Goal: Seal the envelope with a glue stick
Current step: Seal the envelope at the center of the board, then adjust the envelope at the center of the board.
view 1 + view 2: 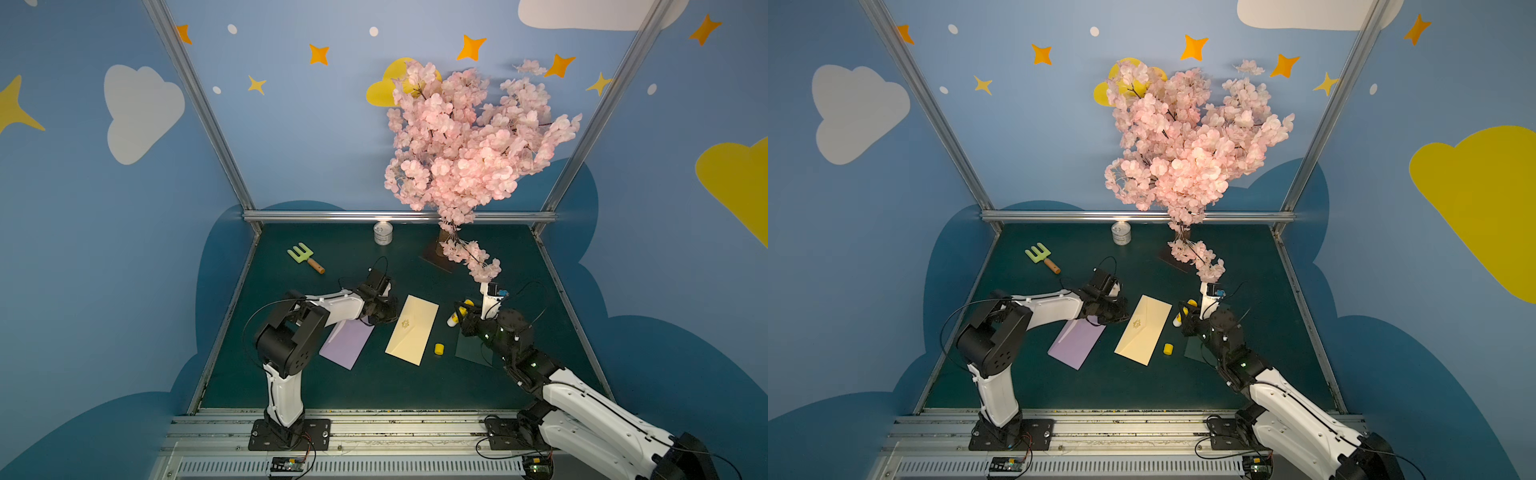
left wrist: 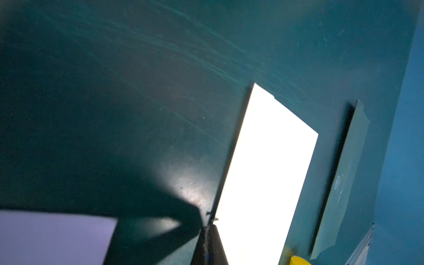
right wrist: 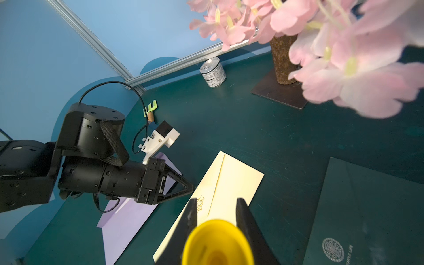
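- The cream envelope (image 1: 411, 330) lies flat on the tabletop (image 1: 374, 395), slanted, at lower centre of both top views. Its flap with the gold crest appears folded down. No glue shows on it, and I cannot tell whether it is stuck.
- The right end effector (image 3: 217, 211) is clenched on the glue stick (image 1: 453, 319), at centre right of a top view. The stick is off the tabletop, just right of the envelope's upper end and tilted, with its whitish tip down toward the paper.
- The left end effector (image 1: 388, 316) is clenched, its tips at the envelope's left long edge. Whether it pinches paper or only touches it I cannot tell.
- The yellow cap (image 1: 439, 348) sits alone just right of the envelope's lower half.
- So uncapping and pick-up look done. Spreading glue under the flap and pressing it shut probably remain, and that would mean lifting the flap first.
- A pink blossom tree (image 1: 469, 137) fills the upper centre right. One low branch (image 1: 478, 259) hangs right over the right wrist and could snag if that arm rises.
- A purple envelope (image 1: 347, 345) lies partly under the left arm, left of the cream one.
- A dark green envelope (image 1: 471, 353) lies beneath the right arm, near the cap.
- A tin can (image 1: 382, 233) and a green toy rake (image 1: 305, 257) stand well apart toward the upper centre, out of the way.
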Controlling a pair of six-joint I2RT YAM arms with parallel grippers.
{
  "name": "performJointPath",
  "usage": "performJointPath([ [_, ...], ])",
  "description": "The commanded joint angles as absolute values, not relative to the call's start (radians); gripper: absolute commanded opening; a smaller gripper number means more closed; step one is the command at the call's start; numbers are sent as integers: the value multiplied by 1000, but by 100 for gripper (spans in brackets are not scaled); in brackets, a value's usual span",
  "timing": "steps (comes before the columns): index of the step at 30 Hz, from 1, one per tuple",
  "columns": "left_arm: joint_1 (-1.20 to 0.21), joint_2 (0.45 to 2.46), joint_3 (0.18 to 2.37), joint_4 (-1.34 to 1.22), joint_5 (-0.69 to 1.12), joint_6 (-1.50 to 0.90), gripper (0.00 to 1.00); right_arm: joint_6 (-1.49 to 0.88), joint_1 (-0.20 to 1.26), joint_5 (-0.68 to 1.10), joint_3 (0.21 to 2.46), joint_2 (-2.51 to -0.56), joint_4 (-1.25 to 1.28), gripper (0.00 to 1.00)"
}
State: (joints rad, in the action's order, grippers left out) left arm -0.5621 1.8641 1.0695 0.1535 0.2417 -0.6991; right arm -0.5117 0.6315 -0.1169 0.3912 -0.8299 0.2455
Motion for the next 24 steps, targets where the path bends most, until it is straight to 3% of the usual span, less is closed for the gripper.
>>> performJointPath([
  [1,-572,1754,1091,226,213,-674,7,-492,642,-96,434,-798,236,0],
  [10,-572,1385,1016,426,88,-641,24,-340,771,-78,499,-897,283,0],
  [11,-569,1337,993,469,38,-641,38,-316,792,-75,512,-925,296,0],
  [16,-538,1146,868,659,-141,-696,70,-244,867,-35,559,-1086,397,0],
  [24,-424,994,663,656,-119,-730,91,-357,898,62,658,-1362,609,0],
])
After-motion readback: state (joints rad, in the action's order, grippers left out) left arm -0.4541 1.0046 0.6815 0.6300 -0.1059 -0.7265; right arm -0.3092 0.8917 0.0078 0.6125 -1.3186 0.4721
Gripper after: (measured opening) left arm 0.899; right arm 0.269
